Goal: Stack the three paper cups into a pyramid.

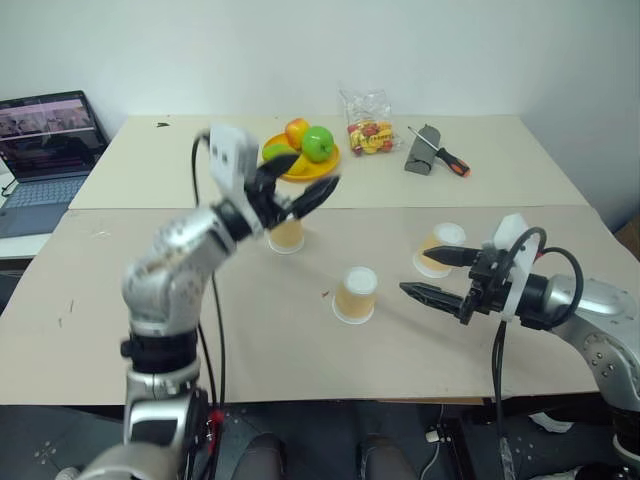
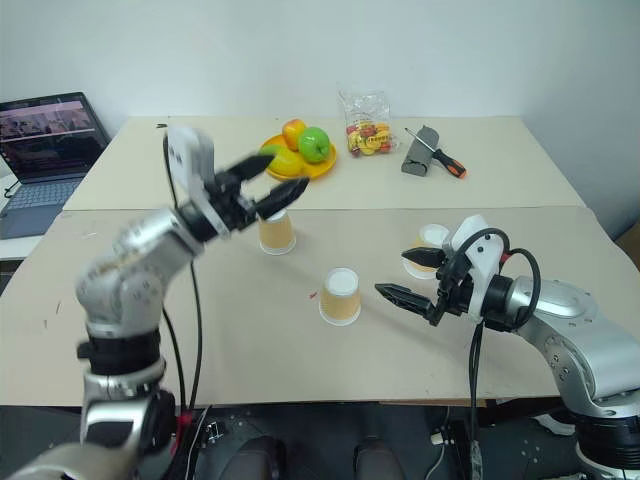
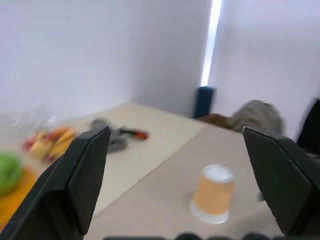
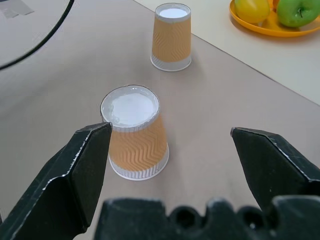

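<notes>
Cups: three paper cups stand upside down on the tabletop (image 1: 200, 330), well apart, none stacked.
Middle cup (image 1: 356, 294): near the centre.
Far cup (image 1: 286, 236): at 11 o'clock from the middle cup.
Right cup (image 1: 439, 249): at 2 o'clock from it.
Left tool (image 1: 298, 190): wide open, holding nothing, up above the far cup.
Right tool (image 1: 432, 274): wide open, holding nothing, between middle and right cups.
</notes>
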Controlling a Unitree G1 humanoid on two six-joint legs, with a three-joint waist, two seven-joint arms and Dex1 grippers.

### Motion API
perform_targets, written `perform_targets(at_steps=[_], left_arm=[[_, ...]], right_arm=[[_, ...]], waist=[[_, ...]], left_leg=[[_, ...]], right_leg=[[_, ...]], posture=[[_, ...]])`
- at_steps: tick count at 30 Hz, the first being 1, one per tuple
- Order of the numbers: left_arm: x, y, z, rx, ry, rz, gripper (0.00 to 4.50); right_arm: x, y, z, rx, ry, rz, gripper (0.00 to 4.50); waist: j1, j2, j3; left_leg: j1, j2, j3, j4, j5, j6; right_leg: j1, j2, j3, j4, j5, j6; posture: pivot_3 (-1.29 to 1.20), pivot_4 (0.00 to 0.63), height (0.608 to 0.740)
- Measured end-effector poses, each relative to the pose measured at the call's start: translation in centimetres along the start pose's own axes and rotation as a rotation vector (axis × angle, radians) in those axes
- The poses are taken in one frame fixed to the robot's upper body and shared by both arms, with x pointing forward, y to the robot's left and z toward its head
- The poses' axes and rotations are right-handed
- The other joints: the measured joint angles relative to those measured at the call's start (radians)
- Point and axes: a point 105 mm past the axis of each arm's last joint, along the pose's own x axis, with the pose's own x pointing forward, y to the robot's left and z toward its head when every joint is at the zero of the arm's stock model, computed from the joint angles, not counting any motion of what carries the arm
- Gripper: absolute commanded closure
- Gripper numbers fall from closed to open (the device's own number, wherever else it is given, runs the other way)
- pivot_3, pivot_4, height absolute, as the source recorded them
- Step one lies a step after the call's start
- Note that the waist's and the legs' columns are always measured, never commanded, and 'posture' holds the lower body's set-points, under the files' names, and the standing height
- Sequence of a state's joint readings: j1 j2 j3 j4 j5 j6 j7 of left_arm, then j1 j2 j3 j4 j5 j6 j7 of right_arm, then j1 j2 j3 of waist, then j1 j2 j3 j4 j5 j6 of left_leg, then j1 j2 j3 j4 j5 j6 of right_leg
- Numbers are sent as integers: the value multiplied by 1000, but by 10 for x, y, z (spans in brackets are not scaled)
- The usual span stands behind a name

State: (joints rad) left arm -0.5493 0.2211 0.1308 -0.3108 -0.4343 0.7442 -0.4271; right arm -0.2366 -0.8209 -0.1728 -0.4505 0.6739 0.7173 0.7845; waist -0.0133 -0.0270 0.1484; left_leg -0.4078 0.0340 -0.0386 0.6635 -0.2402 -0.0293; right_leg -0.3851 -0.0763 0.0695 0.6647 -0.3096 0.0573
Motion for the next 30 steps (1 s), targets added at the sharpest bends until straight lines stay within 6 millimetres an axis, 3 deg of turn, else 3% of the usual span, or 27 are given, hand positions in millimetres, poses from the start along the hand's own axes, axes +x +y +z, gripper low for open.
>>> perform_targets(at_steps=[9,13,21,30], left_arm=[[-14,8,-34,88,53,185,13],[-16,22,-51,127,122,218,13],[-4,42,-85,117,198,226,13],[13,52,-93,132,199,207,13]], right_arm=[[2,5,-1,26,-16,15,0],[3,6,-2,33,-21,15,0],[3,8,-2,34,-26,8,0],[-1,10,-6,37,-20,-7,0]], waist=[[12,0,0],[13,0,0],[14,0,0],[14,0,0]], left_leg=[[1,-1,0,1,0,0],[2,-1,1,1,0,0],[1,-1,1,1,0,0],[1,-1,1,1,0,0]], right_leg=[[1,0,0,0,0,0],[2,0,0,0,0,0],[1,0,0,0,0,0],[1,0,0,0,0,0]], posture=[[0,150,740],[0,150,740],[0,150,740],[0,150,740]])
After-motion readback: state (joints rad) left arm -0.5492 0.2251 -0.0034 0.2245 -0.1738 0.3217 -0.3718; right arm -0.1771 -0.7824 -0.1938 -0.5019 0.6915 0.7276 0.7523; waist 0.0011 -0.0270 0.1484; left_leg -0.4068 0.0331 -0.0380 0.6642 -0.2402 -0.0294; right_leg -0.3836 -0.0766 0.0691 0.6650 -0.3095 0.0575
